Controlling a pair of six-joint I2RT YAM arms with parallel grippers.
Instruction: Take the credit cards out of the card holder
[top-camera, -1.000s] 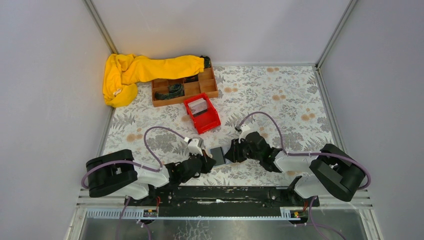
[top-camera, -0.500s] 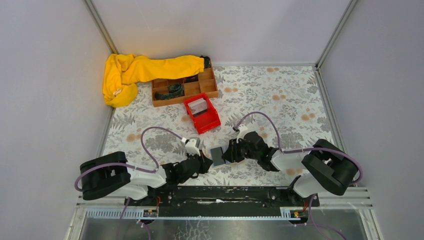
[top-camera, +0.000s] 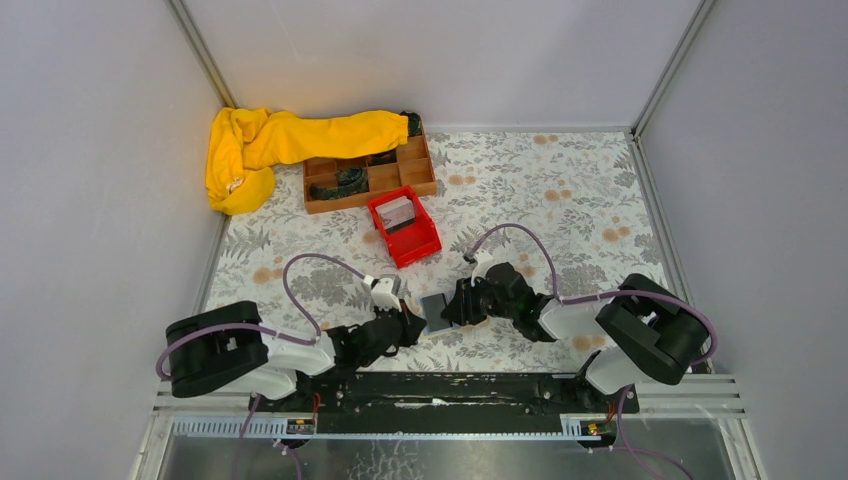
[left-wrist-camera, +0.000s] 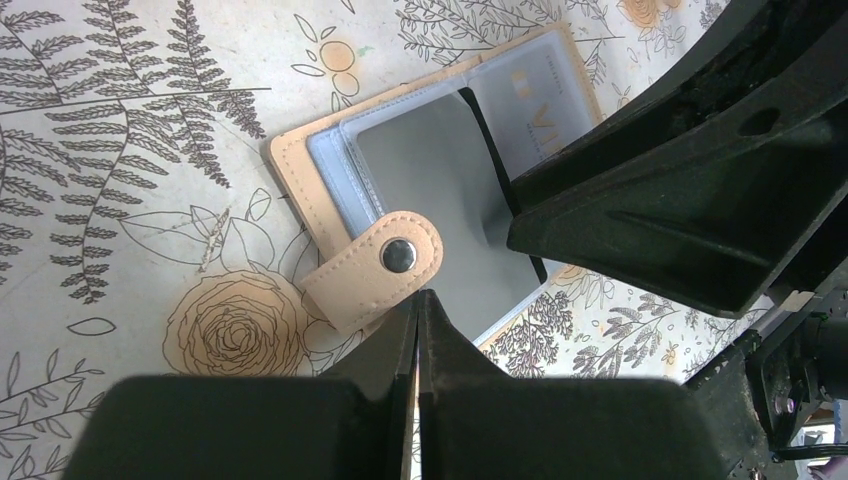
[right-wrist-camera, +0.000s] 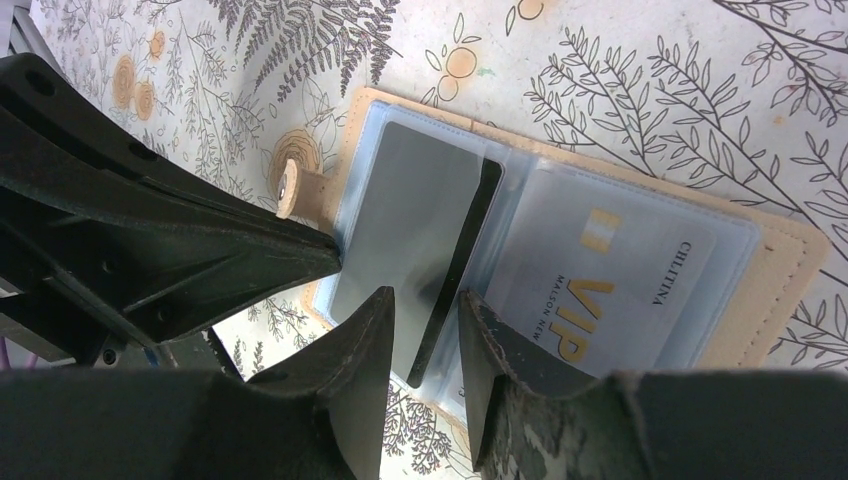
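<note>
tan-lined holder (left-wrist-camera: 300, 165) lies open on the floral table (top-camera: 560, 190). left gripper (left-wrist-camera: 418, 300) is closed on its edge by the snap tab (left-wrist-camera: 375, 270); right gripper (right-wrist-camera: 425, 300) is part open at a grey card (right-wrist-camera: 400, 220), still in its pocket. red bin (top-camera: 403, 227), tray (top-camera: 368, 175) and yellow cloth (top-camera: 270, 145) sit well behind. right elbow (top-camera: 650, 340) has swung inward since earlier
</note>
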